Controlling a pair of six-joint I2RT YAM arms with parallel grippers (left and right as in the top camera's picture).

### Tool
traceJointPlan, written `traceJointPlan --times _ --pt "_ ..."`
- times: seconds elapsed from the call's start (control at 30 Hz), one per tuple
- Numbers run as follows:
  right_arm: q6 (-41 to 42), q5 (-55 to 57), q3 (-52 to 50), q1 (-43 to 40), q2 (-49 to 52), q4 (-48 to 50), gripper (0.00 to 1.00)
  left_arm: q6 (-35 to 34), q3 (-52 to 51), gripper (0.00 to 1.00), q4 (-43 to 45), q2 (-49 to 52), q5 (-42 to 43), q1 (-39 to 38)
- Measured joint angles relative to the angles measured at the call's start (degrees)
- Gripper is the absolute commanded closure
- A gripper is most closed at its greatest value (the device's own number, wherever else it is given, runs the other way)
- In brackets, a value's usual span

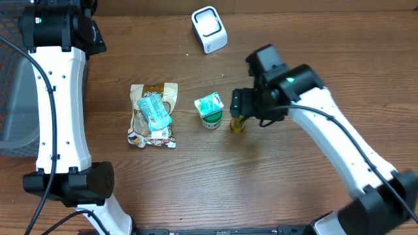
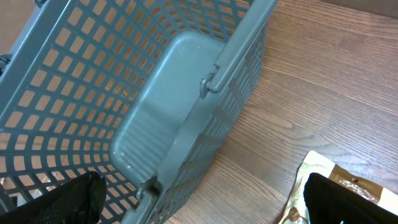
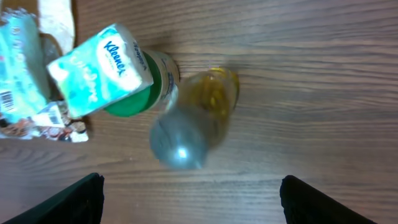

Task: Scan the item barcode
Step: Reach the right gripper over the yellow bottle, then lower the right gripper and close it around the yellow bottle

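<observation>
A white barcode scanner (image 1: 209, 29) stands at the back of the table. A small bottle of yellow liquid with a silver cap (image 1: 236, 124) (image 3: 194, 124) stands upright near the middle. My right gripper (image 1: 239, 109) (image 3: 193, 208) hovers over it, open, with both fingers well apart from the bottle and nothing held. Just left of the bottle is a green cup (image 1: 211, 120) (image 3: 134, 102) with a teal Kleenex pack (image 1: 209, 104) (image 3: 99, 67) on top. My left gripper (image 2: 205, 205) is open and empty, above the basket's edge.
A grey mesh basket (image 2: 174, 112) (image 1: 13, 98) sits at the table's left edge. A snack bag (image 1: 153, 117) (image 2: 311, 186) with a teal packet (image 1: 154, 109) on it lies left of the cup. A barcode (image 3: 7, 99) shows on the packet.
</observation>
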Motion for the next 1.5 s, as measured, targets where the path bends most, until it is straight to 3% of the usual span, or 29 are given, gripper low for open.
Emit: traceJointPlan --times 0.3,0.5,0.8,0.97,1.37,1.5 --pt "0.96 1.29 0.00 0.81 6.95 3.13 0.14 0.02 0.00 0.01 0.00 0.00 0.00 0.00" --pt "1.18 1.51 -0.48 0.85 8.04 6.21 0.37 0.02 0.00 0.00 0.00 0.00 0.00 0.00" --pt "1.38 1.90 -1.01 0.85 8.04 6.56 0.39 0.02 0.00 0.00 0.00 0.00 0.00 -0.02" --pt "1.22 1.90 -1.99 0.85 8.04 6.73 0.52 0.00 0.00 0.01 0.00 0.00 0.00 -0.02" --pt "1.42 1.90 -2.78 0.85 8.04 7.15 0.51 0.00 0.00 0.00 0.00 0.00 0.00 0.00" --pt "1.40 1.88 -3.02 0.85 8.04 7.19 0.57 0.00 0.00 0.01 0.00 0.00 0.00 0.00"
